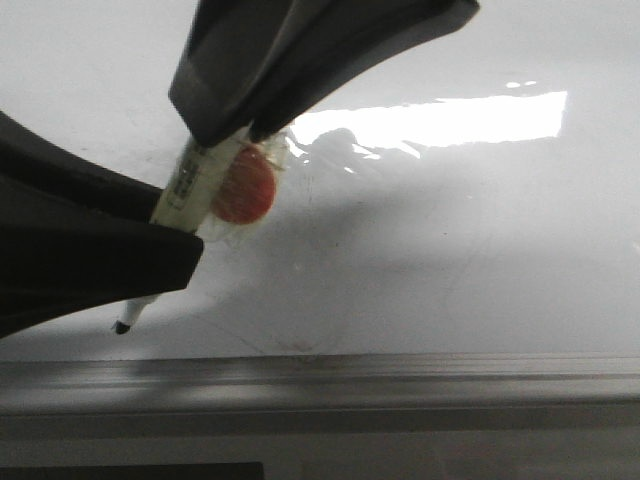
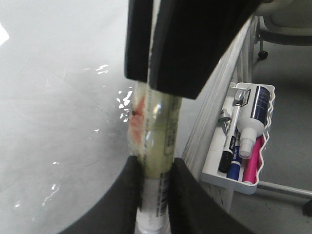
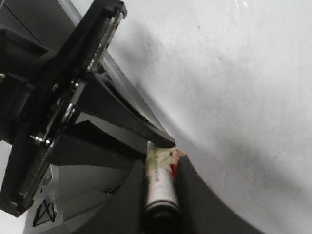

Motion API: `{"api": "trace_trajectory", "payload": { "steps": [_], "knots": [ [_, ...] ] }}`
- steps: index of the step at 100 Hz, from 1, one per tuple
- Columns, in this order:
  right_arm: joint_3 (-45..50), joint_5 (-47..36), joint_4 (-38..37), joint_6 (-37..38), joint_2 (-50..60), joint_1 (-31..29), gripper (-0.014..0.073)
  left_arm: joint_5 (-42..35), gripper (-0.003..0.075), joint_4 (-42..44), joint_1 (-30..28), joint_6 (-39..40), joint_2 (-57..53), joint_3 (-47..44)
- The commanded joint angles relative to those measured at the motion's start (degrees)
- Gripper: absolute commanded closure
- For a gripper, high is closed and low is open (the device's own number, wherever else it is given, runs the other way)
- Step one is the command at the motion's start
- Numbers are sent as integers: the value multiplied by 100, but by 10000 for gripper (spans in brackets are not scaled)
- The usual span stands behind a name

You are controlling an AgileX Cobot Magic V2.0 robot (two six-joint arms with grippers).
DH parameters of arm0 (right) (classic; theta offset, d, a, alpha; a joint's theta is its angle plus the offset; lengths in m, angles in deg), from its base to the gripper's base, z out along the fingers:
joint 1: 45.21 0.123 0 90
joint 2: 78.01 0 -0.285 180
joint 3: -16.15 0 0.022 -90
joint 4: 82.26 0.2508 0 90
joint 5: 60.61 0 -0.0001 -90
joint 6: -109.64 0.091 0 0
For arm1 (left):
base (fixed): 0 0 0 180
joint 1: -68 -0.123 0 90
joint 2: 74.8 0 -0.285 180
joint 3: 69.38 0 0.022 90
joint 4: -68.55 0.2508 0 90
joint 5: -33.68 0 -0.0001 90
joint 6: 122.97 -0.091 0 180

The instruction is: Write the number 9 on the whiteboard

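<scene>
Above the whiteboard point(image 1: 450, 260), both end effectors point(image 1: 235, 135) point(image 1: 185, 250) clamp one marker point(image 1: 195, 185).

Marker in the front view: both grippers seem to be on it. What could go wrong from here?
1. The left gripper and right gripper both clamp the marker; uneven arm motion could twist it or make it slip.
2. Its tip sits low on the whiteboard, close to the grey rail, so a long downward stem may have little room.

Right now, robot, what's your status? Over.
Left tool, right tool shut on marker. Whiteboard shows no 9 yet. Nothing in the way.
</scene>
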Motion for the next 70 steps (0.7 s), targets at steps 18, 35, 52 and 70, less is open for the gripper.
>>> {"api": "trace_trajectory", "payload": {
  "steps": [18,35,52,70],
  "knots": [
    [-181,-293,-202,-70,128,-15,657,-280,423,-343,41,84,-189,186],
    [-300,-300,-240,31,444,-283,657,317,419,-1271,41,84,-1093,186],
    [-772,-150,-240,118,629,-888,657,364,418,-1374,-277,84,-1987,186],
    [-1248,206,-284,161,517,-1392,657,432,419,-1588,-638,84,-2244,186]
  ]
}}
